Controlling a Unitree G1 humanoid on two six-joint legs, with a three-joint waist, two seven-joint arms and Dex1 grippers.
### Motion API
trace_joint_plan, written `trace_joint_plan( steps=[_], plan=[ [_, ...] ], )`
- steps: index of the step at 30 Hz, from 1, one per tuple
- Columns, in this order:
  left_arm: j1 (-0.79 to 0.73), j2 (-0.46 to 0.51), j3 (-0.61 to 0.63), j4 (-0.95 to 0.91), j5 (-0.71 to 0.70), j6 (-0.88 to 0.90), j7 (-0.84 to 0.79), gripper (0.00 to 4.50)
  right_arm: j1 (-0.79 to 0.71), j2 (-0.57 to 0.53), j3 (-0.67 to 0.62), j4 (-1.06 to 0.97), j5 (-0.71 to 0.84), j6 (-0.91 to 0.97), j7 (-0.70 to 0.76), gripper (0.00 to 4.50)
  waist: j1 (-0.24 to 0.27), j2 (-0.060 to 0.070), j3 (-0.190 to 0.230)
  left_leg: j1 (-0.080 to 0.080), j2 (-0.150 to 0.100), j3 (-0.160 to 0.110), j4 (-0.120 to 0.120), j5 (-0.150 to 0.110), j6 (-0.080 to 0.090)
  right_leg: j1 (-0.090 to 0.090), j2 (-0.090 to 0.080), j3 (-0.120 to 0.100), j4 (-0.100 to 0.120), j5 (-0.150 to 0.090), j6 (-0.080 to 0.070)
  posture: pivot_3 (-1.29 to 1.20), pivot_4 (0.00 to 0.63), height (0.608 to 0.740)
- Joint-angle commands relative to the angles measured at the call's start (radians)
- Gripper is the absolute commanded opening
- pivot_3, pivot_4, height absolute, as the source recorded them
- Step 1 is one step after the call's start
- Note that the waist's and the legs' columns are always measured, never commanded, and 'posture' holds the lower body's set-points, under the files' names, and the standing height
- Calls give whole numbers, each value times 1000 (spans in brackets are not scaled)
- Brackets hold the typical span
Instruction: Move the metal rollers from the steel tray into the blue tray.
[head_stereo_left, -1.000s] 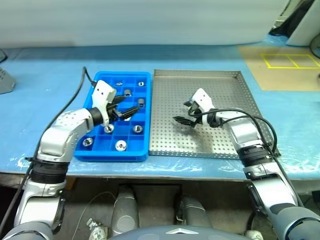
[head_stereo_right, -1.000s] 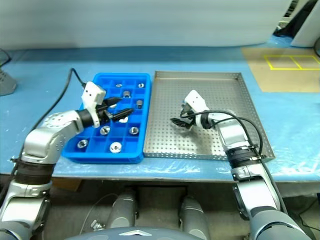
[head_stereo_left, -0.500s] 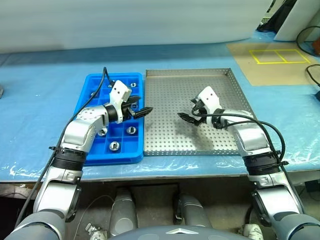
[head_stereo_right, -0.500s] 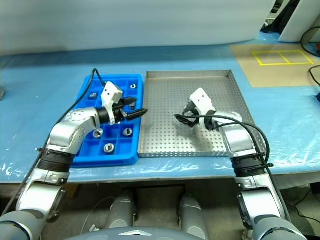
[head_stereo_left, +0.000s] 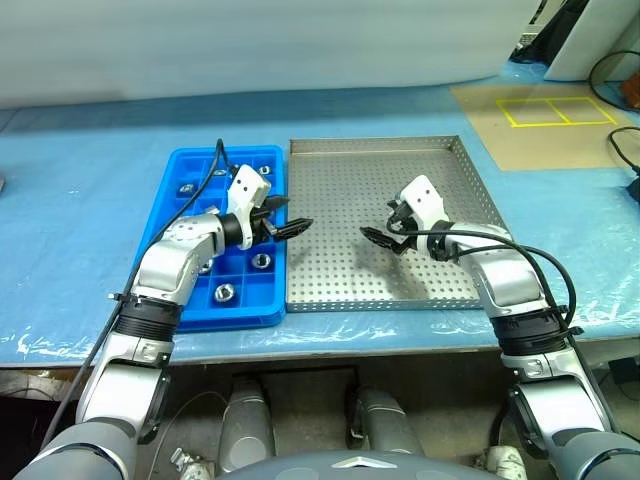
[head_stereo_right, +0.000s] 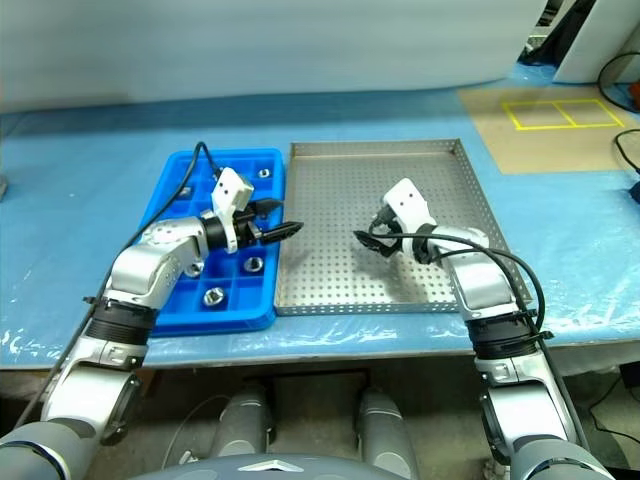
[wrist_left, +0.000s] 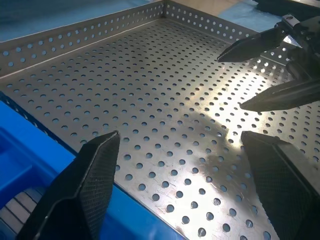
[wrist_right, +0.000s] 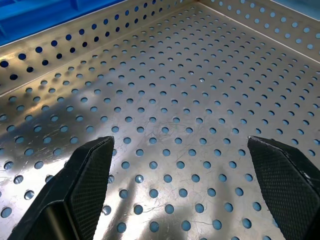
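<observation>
Several metal rollers (head_stereo_left: 224, 292) lie in compartments of the blue tray (head_stereo_left: 170, 215), which stands left of the steel tray (head_stereo_left: 340, 180). My left gripper (head_stereo_left: 296, 214) is open and points right, its tips just over the steel tray's left rim. My right gripper (head_stereo_left: 377, 222) is open and hovers low over the steel tray's middle, pointing left. The two face each other a short way apart. In the left wrist view my own gripper (wrist_left: 180, 185) looks across the bare perforated floor (wrist_left: 150, 100) at the right gripper's fingers (wrist_left: 260, 42). The right wrist view shows my right gripper (wrist_right: 185, 190) over bare floor (wrist_right: 175, 90).
Both trays sit on a table covered in blue plastic sheet (head_stereo_left: 80, 220). A brown board with yellow taped rectangles (head_stereo_left: 550, 115) lies at the back right. A black cable (head_stereo_left: 214, 165) arcs over the blue tray from my left arm. The table's front edge (head_stereo_left: 320, 340) runs close below the trays.
My left gripper has moved right, from over the blue tray's compartments to the steel tray's left rim. The right gripper has moved a little sideways and up. The camera view has shifted.
</observation>
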Motion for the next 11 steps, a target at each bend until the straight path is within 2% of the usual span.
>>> trace_joint_plan(
  steps=[1, 11],
  plan=[
    [4, 13, 26, -61, -5, 0, 7, 4065, -24, 1, -1, -14, 13, -14, 2, 4431, 1, 0, 0, 0, 0, 0, 0, 0, 0, 0, 0, 0, 0, 0, 0, -127, 150, 740],
    [-14, 6, 17, -49, -1, -3, 3, 4065, -21, -8, 1, -26, 13, -14, 5, 4431, 2, 0, 0, 0, 0, 0, 0, 0, 0, 0, 0, 0, 0, 0, 0, -147, 150, 740]
  ],
)
